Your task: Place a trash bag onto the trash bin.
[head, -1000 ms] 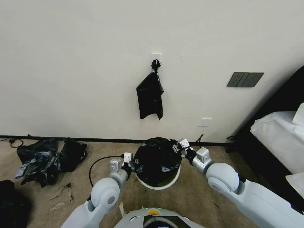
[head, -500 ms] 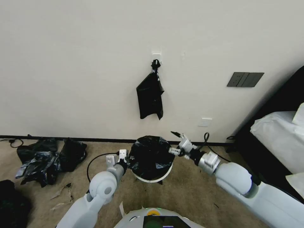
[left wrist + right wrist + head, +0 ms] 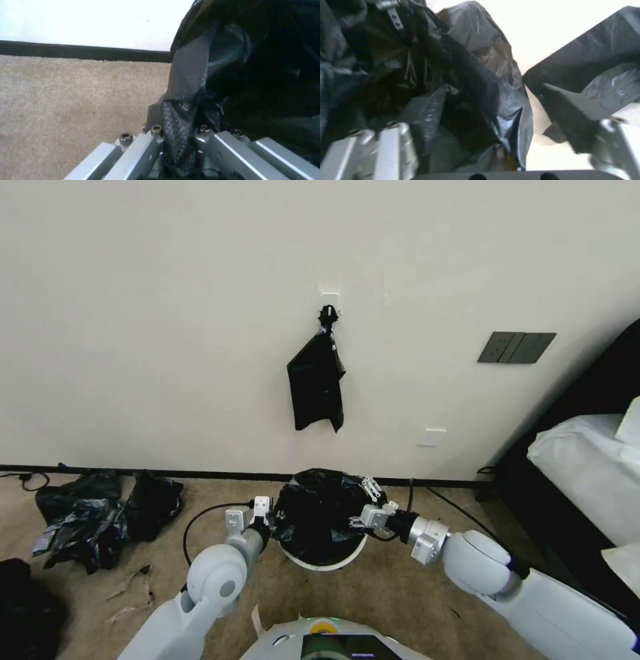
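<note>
Head view: the trash bin [image 3: 325, 561] stands on the carpet [image 3: 400, 587] just before the baseboard [image 3: 200, 475], with the trash bag [image 3: 319, 513] draped over its mouth; only the near cream rim shows below the film. The left gripper [image 3: 267, 521] sits against the bag's left edge. The right gripper [image 3: 365, 507] is at the bag's right edge, fingers spread, one raised above the rim. On the wall directly above the bin, a flat black bundle of bags [image 3: 317, 387] hangs from a hook [image 3: 329, 300]. To the left, well apart, a black-and-bluish plastic heap [image 3: 100, 513] lies along the baseboard, with paper scraps [image 3: 130, 590] near it. To the right stand a dark bed frame [image 3: 567, 460] with white bedding [image 3: 587, 467], a dark switch plate [image 3: 515, 347] and a wall socket [image 3: 433, 437]. A black cable [image 3: 207, 520] loops on the carpet beside the left arm. Open carpet lies in front of the bin and on both of its sides.

Left wrist view: the left gripper [image 3: 178, 140] is clenched on a twisted strand of the trash bag [image 3: 253, 75]; bare carpet [image 3: 66, 100] runs to the baseboard [image 3: 83, 51].

Right wrist view: the right gripper [image 3: 496, 140] is released, its fingers [image 3: 573, 117] wide apart with folds of the trash bag [image 3: 470, 75] between and around them, nothing pinched.
</note>
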